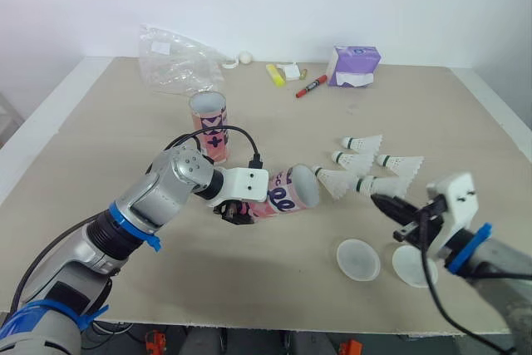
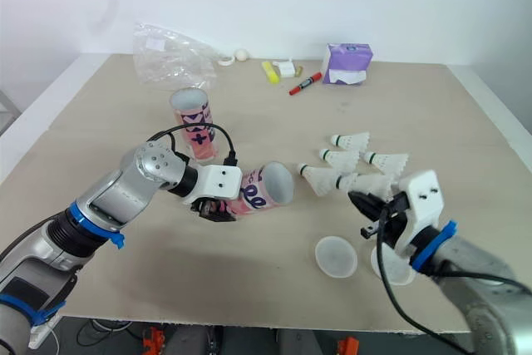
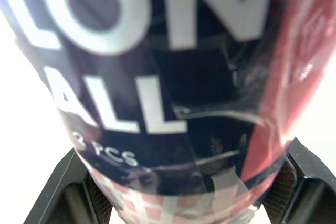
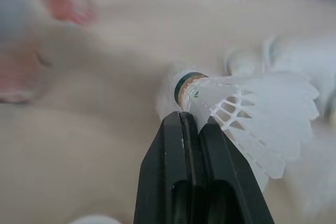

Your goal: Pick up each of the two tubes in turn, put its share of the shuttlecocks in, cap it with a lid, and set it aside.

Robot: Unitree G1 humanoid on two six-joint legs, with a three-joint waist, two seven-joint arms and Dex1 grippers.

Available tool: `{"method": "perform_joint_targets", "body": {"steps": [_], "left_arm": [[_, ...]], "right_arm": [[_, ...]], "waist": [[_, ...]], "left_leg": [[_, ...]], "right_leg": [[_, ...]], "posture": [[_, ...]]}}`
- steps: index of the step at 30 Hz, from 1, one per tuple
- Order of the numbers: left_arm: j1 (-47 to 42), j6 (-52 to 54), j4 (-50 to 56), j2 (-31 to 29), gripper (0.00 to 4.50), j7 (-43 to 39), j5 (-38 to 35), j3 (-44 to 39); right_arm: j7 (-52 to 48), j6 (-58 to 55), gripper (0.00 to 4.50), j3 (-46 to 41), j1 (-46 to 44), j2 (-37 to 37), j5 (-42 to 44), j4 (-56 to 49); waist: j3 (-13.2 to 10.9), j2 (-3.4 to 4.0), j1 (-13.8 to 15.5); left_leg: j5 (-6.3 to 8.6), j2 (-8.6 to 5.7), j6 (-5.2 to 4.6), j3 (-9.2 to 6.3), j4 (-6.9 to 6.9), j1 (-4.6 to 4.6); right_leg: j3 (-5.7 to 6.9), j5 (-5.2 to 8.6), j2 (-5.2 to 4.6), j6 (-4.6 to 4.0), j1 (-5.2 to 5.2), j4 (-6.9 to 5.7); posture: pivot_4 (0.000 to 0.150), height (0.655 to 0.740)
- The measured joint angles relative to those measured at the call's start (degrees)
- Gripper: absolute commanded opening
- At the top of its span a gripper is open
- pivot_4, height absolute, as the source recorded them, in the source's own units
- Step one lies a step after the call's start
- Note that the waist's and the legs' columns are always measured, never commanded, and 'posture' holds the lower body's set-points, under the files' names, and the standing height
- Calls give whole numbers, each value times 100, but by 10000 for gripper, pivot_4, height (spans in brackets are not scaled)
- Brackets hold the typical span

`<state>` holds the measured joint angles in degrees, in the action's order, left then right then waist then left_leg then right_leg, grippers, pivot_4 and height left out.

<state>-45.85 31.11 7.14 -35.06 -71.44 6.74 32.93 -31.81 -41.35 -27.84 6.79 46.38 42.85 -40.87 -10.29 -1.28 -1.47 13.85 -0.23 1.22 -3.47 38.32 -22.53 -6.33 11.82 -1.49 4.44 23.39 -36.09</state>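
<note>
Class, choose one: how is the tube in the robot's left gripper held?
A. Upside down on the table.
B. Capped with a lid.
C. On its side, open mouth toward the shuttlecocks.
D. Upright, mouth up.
C: the left gripper grips the tube lying sideways, with its uncapped mouth facing the shuttlecocks.
</note>
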Motion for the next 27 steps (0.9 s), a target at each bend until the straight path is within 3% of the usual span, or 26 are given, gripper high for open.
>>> {"method": "perform_joint_targets", "body": {"steps": [7, 17, 20, 25, 27], "left_arm": [[-35, -135, -137, 58, 32081, -56, -4, -12], [-61, -65, -164, 118, 32081, -67, -3, -29], [-61, -57, -158, 121, 32081, -66, -3, -29], [-60, 17, -137, 128, 32081, -60, -3, -30], [-57, 25, -130, 128, 32081, -51, -3, -30]], "right_arm": [[-1576, 925, 710, -66, -649, 1118, 32, -430], [-1692, 1522, 710, 1202, -906, 1026, -834, -403], [-1687, 1579, 9403, 1459, -1058, 963, -943, -384], [-1608, 1541, 30713, 1568, -1181, 630, -717, -379], [-1500, 1464, 41283, 1486, -1176, 458, -527, -378]], "waist": [[-2, -8, 18], [-2, -14, 23], [-2, -14, 24], [-1, -15, 25], [-1, -14, 25]], "left_leg": [[0, 0, 0, 1, 0, -3], [0, -3, 0, 5, 5, -12], [0, -1, 0, 3, 4, -13], [0, -1, 0, 4, 5, -14], [0, -2, 0, 2, 5, -14]], "right_leg": [[3, 3, -2, 4, -3, 4], [3, 4, -9, 6, -1, 7], [5, 5, -8, 6, 0, 7], [4, 6, -8, 8, -1, 7], [5, 6, -8, 8, -1, 6]], "posture": [[1500, 7400], [1500, 7400], [1500, 7400], [1500, 7400], [1500, 7400]]}}
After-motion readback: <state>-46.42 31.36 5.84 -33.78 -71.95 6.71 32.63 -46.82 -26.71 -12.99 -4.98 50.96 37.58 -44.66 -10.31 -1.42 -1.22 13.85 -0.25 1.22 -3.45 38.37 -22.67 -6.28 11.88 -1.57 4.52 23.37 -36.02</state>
